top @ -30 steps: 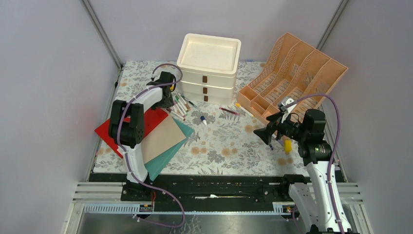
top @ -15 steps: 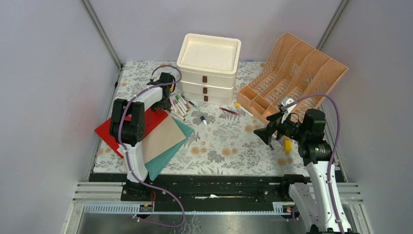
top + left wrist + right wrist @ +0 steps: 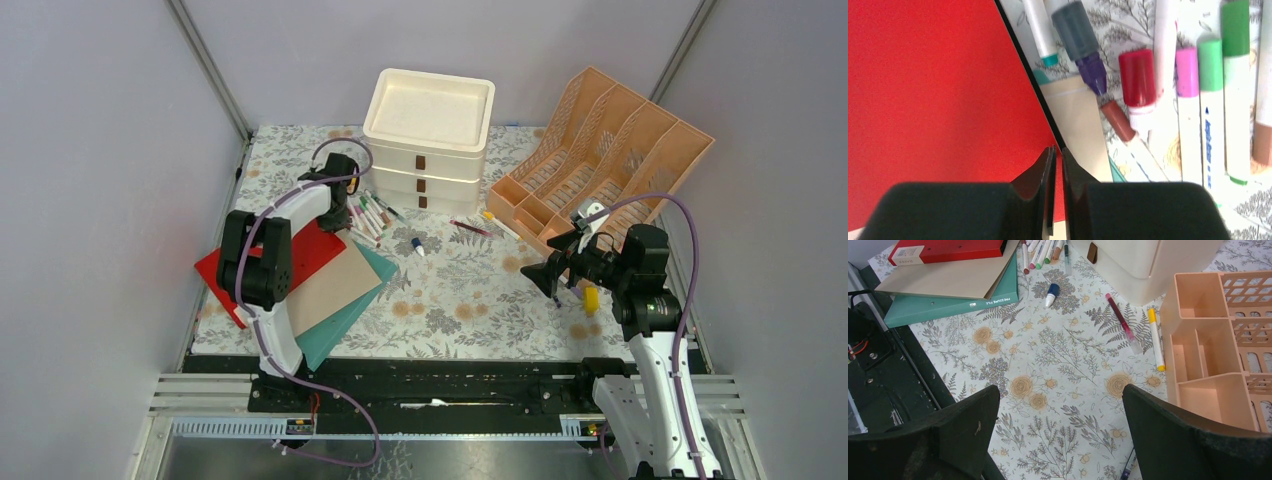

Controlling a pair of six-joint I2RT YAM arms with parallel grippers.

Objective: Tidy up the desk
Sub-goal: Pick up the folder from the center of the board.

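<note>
The desk [image 3: 470, 300], with its fern-and-flower cloth, spreads below both my arms. My left gripper [image 3: 1058, 149] hangs at the edge of the red folder [image 3: 938, 90], jaws nearly together with only a slit between them, just beside the markers [image 3: 1208, 100]. My right gripper [image 3: 1059, 392] hovers over bare cloth, jaws wide apart and holding nothing, near the peach organizer [image 3: 1208, 355]

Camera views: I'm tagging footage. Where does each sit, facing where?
Top external: above, behind the left arm and right arm, facing down at the desk; both show.
Left wrist: on its arm, facing down at the red folder and markers; left tool shows.
Right wrist: on its arm, facing the desk; right tool shows.
Shared: all see the red folder.
</note>
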